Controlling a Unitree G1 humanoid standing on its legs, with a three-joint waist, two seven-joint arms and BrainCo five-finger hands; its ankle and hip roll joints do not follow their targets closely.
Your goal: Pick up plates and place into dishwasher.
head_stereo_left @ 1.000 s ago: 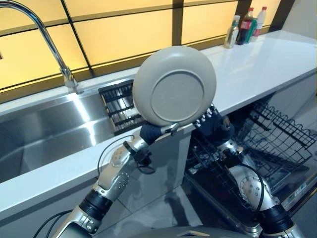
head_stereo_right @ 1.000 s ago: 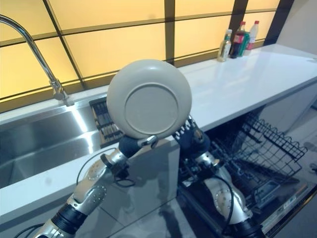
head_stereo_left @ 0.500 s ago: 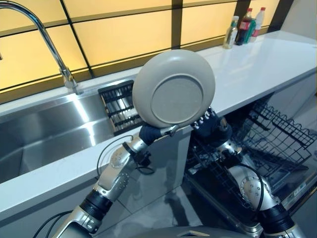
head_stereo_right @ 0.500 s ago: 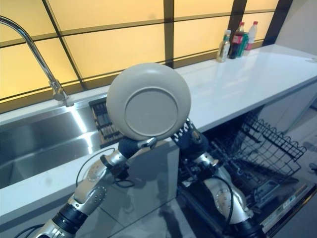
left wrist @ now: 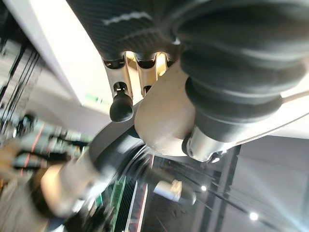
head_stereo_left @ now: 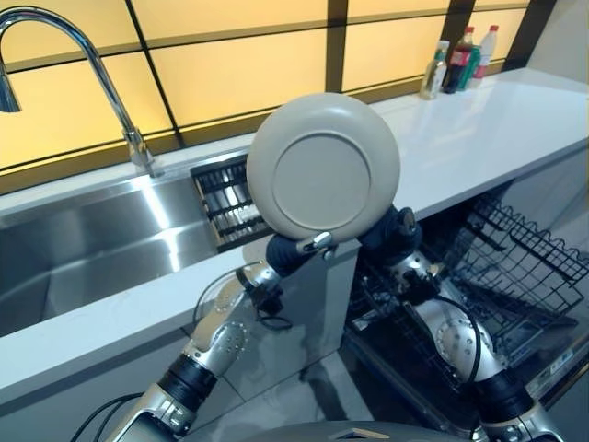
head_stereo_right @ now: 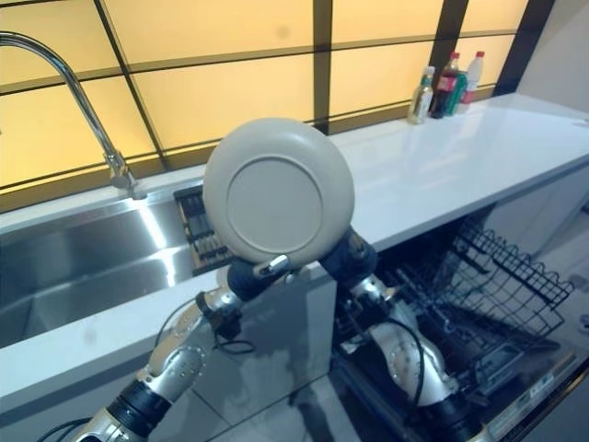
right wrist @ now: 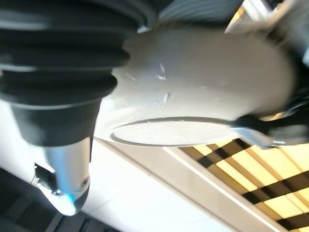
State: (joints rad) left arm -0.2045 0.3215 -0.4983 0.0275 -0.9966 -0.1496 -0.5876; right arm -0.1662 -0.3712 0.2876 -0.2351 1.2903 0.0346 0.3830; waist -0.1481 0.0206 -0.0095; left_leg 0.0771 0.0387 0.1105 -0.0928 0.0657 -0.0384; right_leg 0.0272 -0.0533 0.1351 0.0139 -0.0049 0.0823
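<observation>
Upright, grey round plate (head_stereo_left: 323, 168), underside facing camera, pinched by left hand (head_stereo_left: 293, 250); right hand (head_stereo_left: 391, 232) grip unclear.

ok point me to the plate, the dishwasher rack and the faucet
plate (head_stereo_left: 324, 173), left eye view, on the flat underside inside the foot ring
dishwasher rack (head_stereo_left: 515, 258), left eye view, on the black wire grid at the lower right
faucet (head_stereo_right: 87, 106), right eye view, on the curved metal neck above the sink

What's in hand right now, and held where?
A grey plate, upright, gripped at its lower rim by the left robot hand. The right robot hand is behind it; contact unclear.
</observation>
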